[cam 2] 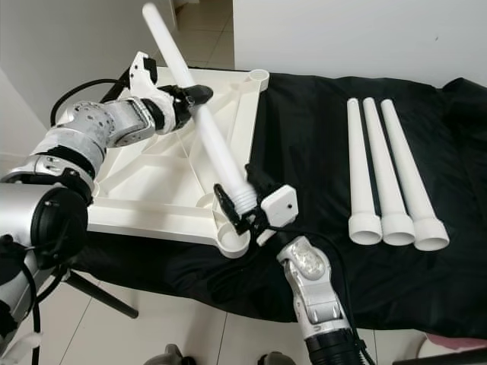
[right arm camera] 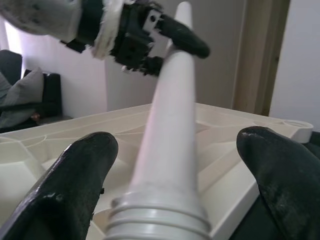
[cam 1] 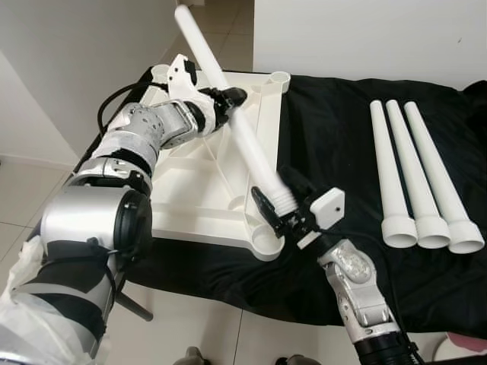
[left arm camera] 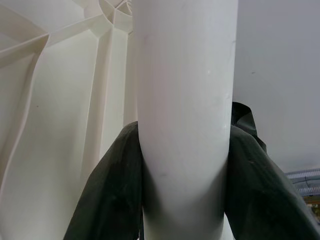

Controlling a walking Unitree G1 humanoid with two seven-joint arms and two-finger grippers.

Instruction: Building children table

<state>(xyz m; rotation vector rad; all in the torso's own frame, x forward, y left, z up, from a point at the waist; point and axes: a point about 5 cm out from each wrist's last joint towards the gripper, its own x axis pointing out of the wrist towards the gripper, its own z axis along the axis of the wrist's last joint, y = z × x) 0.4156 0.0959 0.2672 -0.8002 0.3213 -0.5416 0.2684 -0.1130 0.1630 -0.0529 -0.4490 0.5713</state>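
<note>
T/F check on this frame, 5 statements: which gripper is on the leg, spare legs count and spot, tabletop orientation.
1. The left gripper is shut on the white table leg. True.
2. The right gripper is clamped tight on the leg. False: its fingers stand open on either side of the leg's threaded end, not touching it in the right wrist view.
3. Three spare legs lie side by side on the black cloth, to the robot's right. True.
4. The tabletop lies top side up. False: its ribbed underside and corner sockets face up.
5. The held leg stands upright in a socket. False: it is tilted, its threaded end near the near corner socket.
</note>
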